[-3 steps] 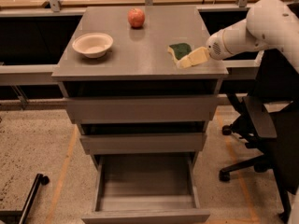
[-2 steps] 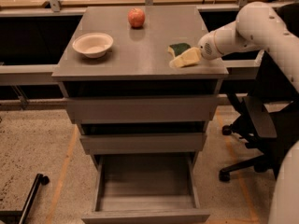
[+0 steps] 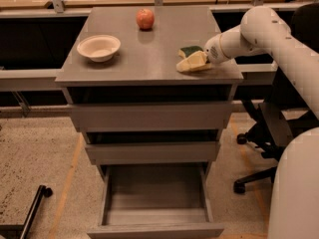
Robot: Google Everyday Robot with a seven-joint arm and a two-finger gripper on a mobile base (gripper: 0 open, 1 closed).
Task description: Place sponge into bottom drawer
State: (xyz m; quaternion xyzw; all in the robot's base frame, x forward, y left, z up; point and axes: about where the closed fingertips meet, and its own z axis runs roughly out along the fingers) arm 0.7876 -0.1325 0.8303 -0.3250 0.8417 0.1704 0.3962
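Note:
The sponge [image 3: 189, 51], showing its dark green top, lies on the grey cabinet top [image 3: 144, 54] near the right front corner. My gripper [image 3: 187, 65], pale yellow at the end of the white arm [image 3: 259, 26], reaches in from the right. It sits low over the cabinet top, just in front of the sponge and touching or overlapping its near edge. The bottom drawer [image 3: 155, 229] is pulled out wide below. Its deep grey box shows nothing inside.
A white bowl [image 3: 98, 46] stands at the left of the cabinet top and a red apple [image 3: 145, 19] at the back middle. The two shallower drawers [image 3: 149, 116] above are nearly closed. A black office chair [image 3: 266, 133] stands at the right.
My gripper has moved left along the cabinet top's front edge, closer to the sponge. The sponge has not moved.

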